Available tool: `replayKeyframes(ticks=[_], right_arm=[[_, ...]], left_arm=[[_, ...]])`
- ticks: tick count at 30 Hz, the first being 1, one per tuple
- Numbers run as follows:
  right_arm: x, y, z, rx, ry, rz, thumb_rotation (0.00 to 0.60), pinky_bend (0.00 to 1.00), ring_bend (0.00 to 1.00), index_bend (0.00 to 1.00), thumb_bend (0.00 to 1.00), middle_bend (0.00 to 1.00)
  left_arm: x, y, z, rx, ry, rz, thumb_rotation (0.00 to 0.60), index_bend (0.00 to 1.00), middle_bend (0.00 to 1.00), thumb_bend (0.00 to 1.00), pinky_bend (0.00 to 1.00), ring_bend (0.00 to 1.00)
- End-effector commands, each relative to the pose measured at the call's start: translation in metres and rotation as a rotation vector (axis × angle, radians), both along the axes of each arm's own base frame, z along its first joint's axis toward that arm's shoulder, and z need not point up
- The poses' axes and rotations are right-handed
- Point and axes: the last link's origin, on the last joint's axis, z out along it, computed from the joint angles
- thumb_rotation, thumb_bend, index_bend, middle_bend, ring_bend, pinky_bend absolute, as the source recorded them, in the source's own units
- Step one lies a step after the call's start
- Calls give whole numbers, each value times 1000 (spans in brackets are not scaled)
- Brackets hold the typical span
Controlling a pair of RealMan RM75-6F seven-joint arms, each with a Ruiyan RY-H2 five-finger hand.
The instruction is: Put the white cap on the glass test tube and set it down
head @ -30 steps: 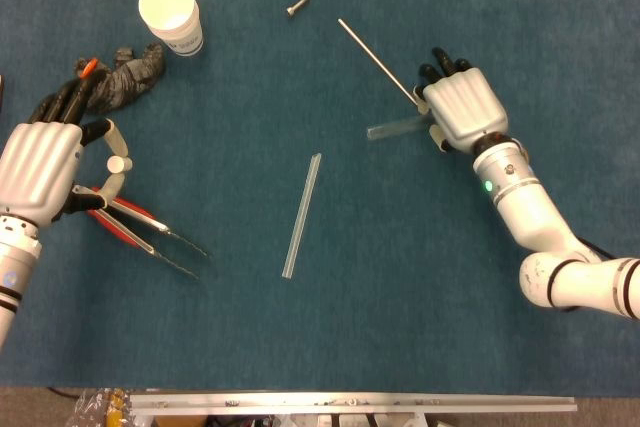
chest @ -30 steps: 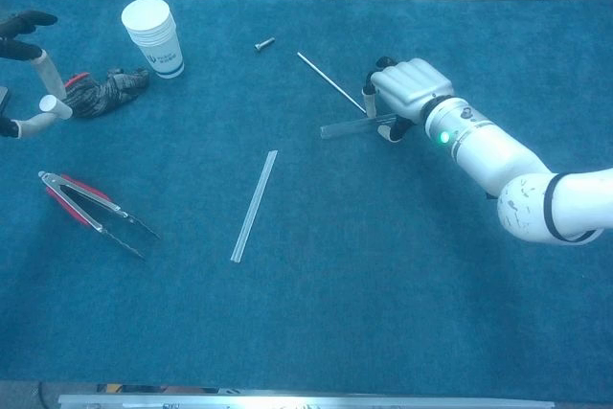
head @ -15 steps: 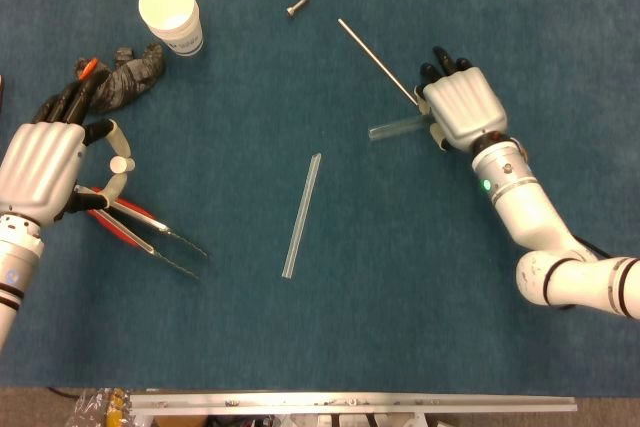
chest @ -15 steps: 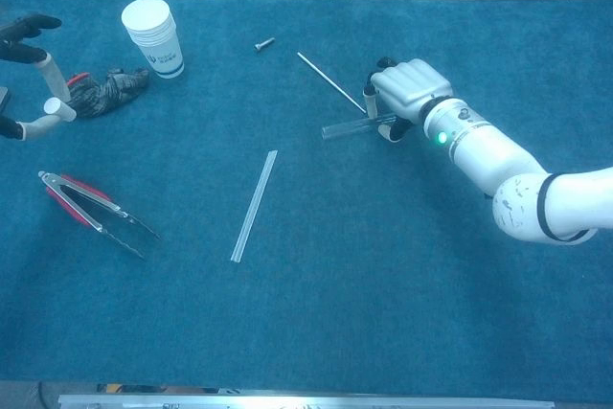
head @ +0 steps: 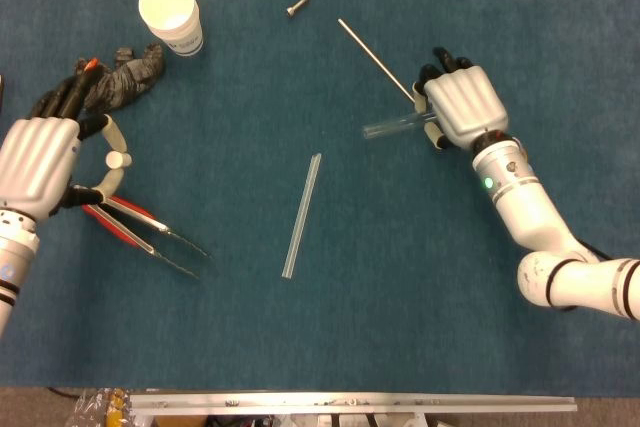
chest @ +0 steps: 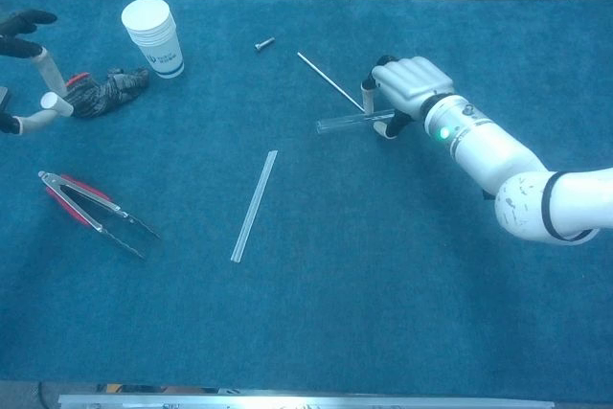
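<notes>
My right hand [head: 462,107] [chest: 410,86] grips one end of the glass test tube [head: 392,126] [chest: 343,123], which sticks out to the left, lifted slightly off the blue cloth. At the far left my left hand [head: 40,165] [chest: 21,74] pinches the small white cap [head: 118,160] [chest: 50,102] between thumb and a finger, other fingers spread. The two hands are far apart across the table.
A long clear rod [head: 301,214] [chest: 254,205] lies mid-table. A thin metal rod [head: 376,61] runs up-left from my right hand. Red-handled tongs [head: 140,229] [chest: 91,212], a dark crumpled cloth [head: 128,77], a white paper cup [head: 171,13] and a bolt [head: 297,7] lie toward the left and back.
The right hand has raised the test tube a little, its free end tilting up and shifting left. The left hand with the cap moved only slightly.
</notes>
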Motion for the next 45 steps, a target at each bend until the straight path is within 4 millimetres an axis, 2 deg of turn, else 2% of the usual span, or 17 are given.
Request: replayKeyframes(ticks=[1, 14, 25, 38, 45], right_arm=[[8, 1, 8, 0, -84, -6, 600, 226, 104, 673, 338, 318], [61, 5, 16, 79, -339, -53, 600, 234, 115, 681, 337, 324], [96, 10, 19, 135, -472, -71, 600, 238, 116, 681, 336, 325], [128, 17, 10, 196, -655, -167, 600, 241, 124, 681, 335, 325], [142, 19, 0, 225, -685, -198, 600, 243, 126, 681, 335, 325]], left_arm=[[1, 3, 7, 5, -13, 7, 600, 506, 10, 329, 17, 0], [18, 16, 38, 25, -103, 16, 600, 506, 12, 330, 17, 0], [31, 23, 46, 10, -205, 47, 600, 506, 13, 330, 19, 0], [42, 26, 56, 10, -268, 75, 600, 505, 13, 330, 19, 0], [45, 28, 61, 15, -295, 86, 600, 504, 13, 330, 19, 0]])
